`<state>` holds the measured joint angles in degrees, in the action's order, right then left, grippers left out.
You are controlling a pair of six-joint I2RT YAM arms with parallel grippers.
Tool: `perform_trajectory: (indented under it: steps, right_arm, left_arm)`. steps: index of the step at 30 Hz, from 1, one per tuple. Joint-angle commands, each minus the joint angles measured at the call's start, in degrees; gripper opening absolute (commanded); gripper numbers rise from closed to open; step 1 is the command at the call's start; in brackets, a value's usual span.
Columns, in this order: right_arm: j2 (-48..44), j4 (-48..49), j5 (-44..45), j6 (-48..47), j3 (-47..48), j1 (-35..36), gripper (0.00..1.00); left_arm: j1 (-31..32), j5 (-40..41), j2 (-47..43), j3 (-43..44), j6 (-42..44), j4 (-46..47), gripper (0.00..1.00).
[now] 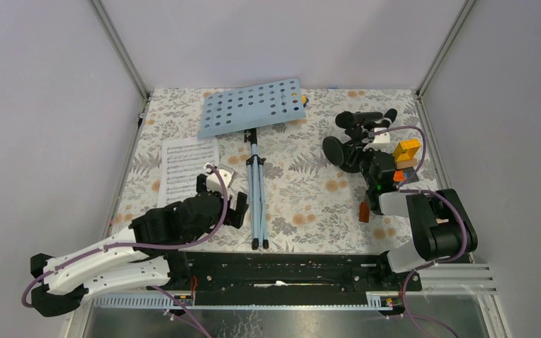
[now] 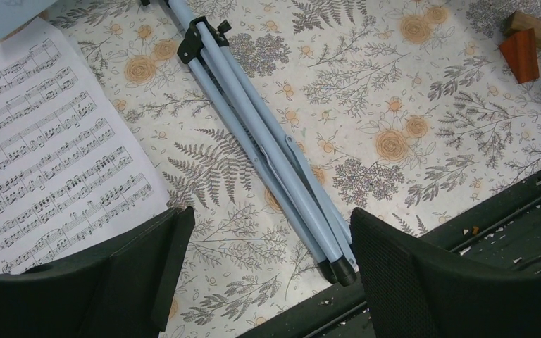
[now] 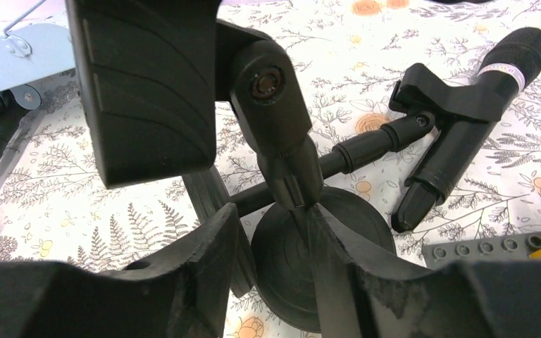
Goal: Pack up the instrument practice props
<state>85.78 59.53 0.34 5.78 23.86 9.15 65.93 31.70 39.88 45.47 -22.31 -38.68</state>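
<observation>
Stock on the floral cloth (image 1: 310,190), as we find it:

1. The left gripper (image 2: 268,229) has its jaws wide and holds nothing. It hangs well above the foot end of the tripod (image 2: 268,155), whose folded legs lie flat and run between the two fingers. We see no contact.
2. The right gripper (image 3: 275,218) has its jaws drawn narrow on either side of the stem of the near holder (image 3: 282,120), well above its round base (image 3: 338,239). We cannot tell whether the pads actually press the stem.
3. The second holder (image 3: 373,144) lies on its side just beyond, with a microphone (image 3: 479,91) clipped in it.
4. The music desk (image 1: 253,105) sits at the far side of the cloth, at the tripod's head.
5. The sheet music (image 2: 42,141) lies flat, just left of the tripod legs and near the left gripper.
6. The toy blocks (image 1: 406,151), right of the holders, are not ours to pack.

Step in hand, as we judge it: the right arm is taking hold of the near holder while the left arm lines up on the tripod. Every prop sits on the cloth, so the packing looks barely begun.

Next move: we need a firm pinch on that thin stem before any lift, since the heavy base may swing or slip. The lift must also clear the second holder beside it. We see no box or bag in view to receive the props.
</observation>
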Motion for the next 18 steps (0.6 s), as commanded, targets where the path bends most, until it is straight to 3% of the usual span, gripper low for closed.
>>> perform_trajectory:
  steps: [1, 7, 13, 18]
  right_arm:
    - [0.7, 8.4, -0.6, -2.3, 1.9, 0.1, 0.43]
    - [-3.5, 2.1, 1.3, -5.4, 1.6, 0.1, 0.11]
    - [-14.1, -11.2, 7.5, -7.9, -0.4, 0.1, 0.05]
    - [-22.5, -16.5, 7.1, -7.2, -3.2, 0.1, 0.06]
  left_arm:
    - [-0.2, 0.0, -1.1, 0.0, 0.5, 2.6, 0.89]
    - [-0.2, 0.1, -1.2, -0.1, 0.3, 2.6, 0.89]
    - [-0.2, -0.1, 0.2, 0.0, 0.4, 2.6, 0.89]
    - [-0.2, -0.5, 0.5, 0.1, 0.5, 2.6, 0.89]
